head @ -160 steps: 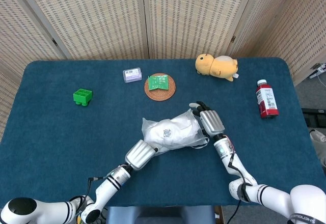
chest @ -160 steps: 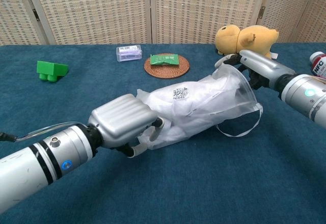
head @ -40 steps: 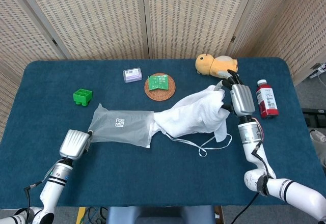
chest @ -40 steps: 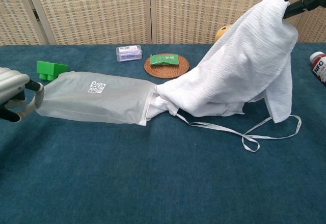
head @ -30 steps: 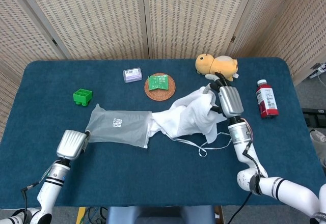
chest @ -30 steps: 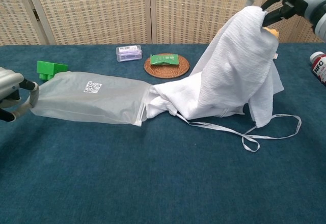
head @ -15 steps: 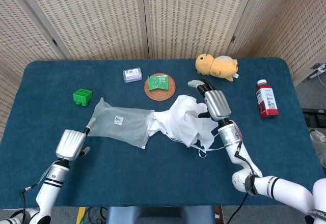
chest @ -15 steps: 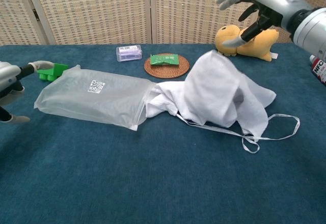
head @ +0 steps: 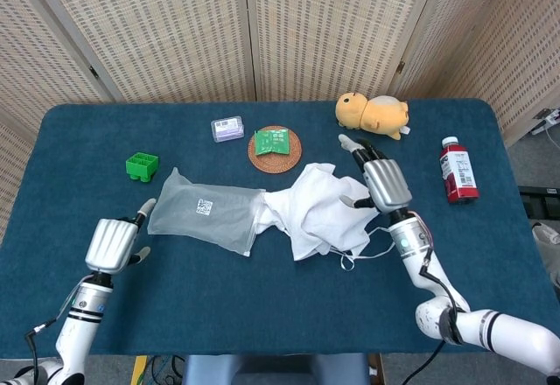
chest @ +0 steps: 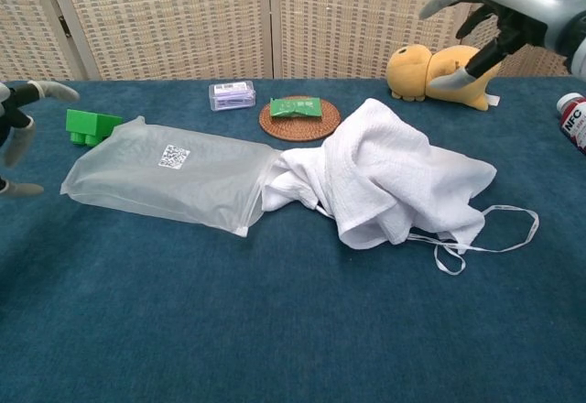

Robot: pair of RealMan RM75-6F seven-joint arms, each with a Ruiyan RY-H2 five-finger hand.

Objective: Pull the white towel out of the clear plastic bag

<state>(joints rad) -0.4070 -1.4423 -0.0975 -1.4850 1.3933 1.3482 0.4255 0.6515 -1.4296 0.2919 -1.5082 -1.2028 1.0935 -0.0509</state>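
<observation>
White towel (head: 325, 208) lies heaped on the worktop (head: 262, 306), almost wholly clear of the clear plastic bag (head: 203, 213); one corner remains at its mouth. Left hand (head: 112, 243) and right hand (head: 382, 184) are spread, holding nothing.

A white towel (head: 322, 210) lies by a frosted clear bag (head: 206, 213) (black-and-white code label) on the dark blue table (head: 280, 306). Green block (head: 141, 166), yellow plush (head: 374, 112), red bottle (head: 458, 171).
</observation>
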